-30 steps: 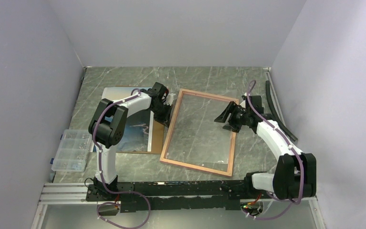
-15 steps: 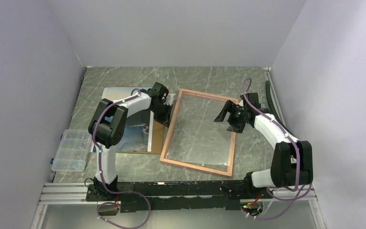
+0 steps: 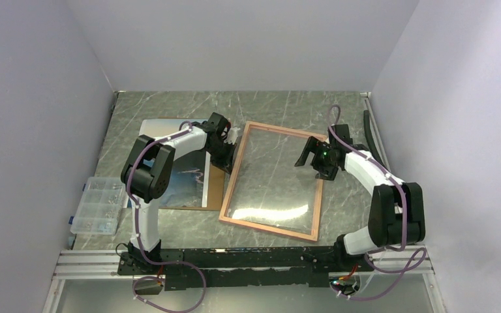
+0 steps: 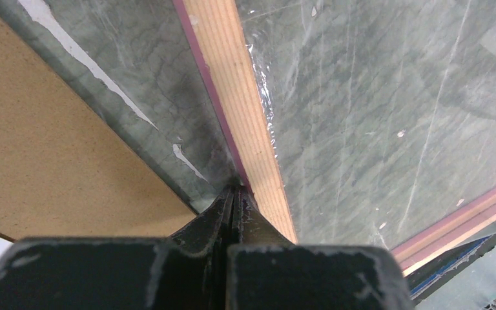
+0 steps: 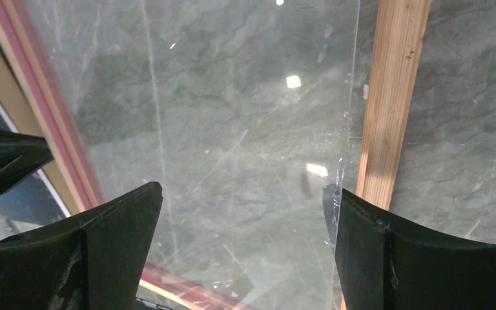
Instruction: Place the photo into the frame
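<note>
The frame lies flat on the table with its wood-brown back up and the clear pane inside. My left gripper is shut, its tips touching the outer edge of the frame's left bar. My right gripper is open and empty, hovering over the pane with one finger above the right bar. The photo, blue side up, lies left of the frame on the brown backing board, partly hidden by my left arm.
A clear plastic compartment box sits at the table's left edge. A black strip lies along the right wall. The backing board is close beside the left gripper. A metal rail runs along the near edge.
My right arm has swung a little toward the far side, its open gripper shifting slightly along the frame's right bar. The left arm and the frame have not moved.
</note>
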`<action>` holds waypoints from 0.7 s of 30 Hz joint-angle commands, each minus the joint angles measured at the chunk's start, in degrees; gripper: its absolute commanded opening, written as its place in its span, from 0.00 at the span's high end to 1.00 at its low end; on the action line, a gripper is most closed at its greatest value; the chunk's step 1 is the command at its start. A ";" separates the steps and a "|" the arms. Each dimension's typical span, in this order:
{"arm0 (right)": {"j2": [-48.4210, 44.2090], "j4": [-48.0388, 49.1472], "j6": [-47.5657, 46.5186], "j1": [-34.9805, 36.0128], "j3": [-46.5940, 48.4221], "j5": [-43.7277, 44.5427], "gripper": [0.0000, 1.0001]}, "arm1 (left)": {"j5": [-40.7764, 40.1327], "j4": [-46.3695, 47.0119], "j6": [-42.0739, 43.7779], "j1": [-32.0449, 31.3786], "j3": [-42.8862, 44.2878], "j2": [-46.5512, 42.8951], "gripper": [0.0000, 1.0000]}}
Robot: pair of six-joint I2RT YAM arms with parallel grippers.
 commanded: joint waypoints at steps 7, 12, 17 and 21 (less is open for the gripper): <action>1.87 -2.04 -2.37 0.83 4.71 6.82 0.00 | 0.39 1.46 0.37 -0.22 -0.52 -1.88 0.97; 2.92 -4.23 -3.70 0.83 7.57 9.44 0.00 | 0.57 1.50 0.33 -0.04 -0.78 -1.97 0.97; 3.75 -3.56 -3.62 0.84 8.90 9.96 0.00 | 0.59 1.48 0.33 0.09 -0.60 -1.92 0.97; 5.20 -2.38 -3.20 0.39 9.45 11.51 0.00 | 0.58 1.45 0.41 0.26 -0.68 -2.01 0.97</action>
